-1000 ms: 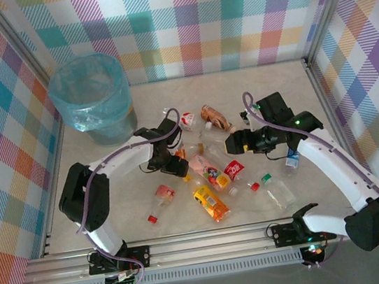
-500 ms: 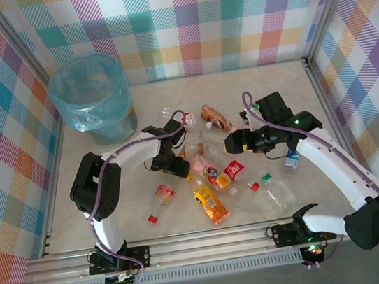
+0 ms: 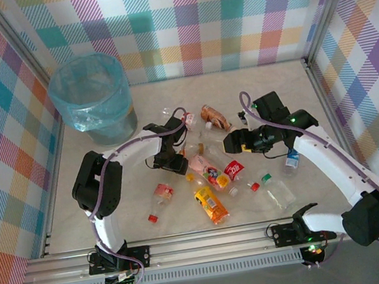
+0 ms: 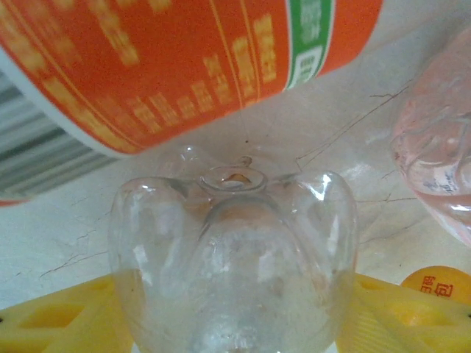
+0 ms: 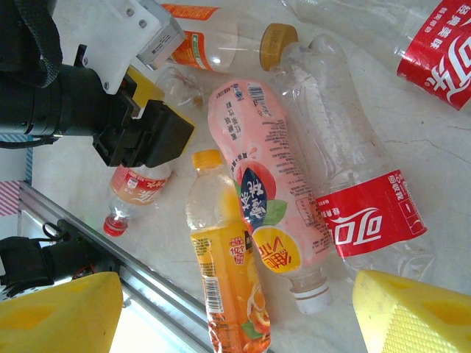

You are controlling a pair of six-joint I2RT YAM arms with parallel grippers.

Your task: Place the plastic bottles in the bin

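My left gripper (image 4: 234, 318) seems clamped on a clear bottle (image 4: 234, 243); its slick base might squirt free. Right gripper (image 5: 235, 309) spread wide.

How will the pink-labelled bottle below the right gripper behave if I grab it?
Probably light: the pink-labelled bottle looks empty at its neck. Lying on its side, it may roll when nudged. It touches the red-labelled bottle beside it, which would likely shift too.
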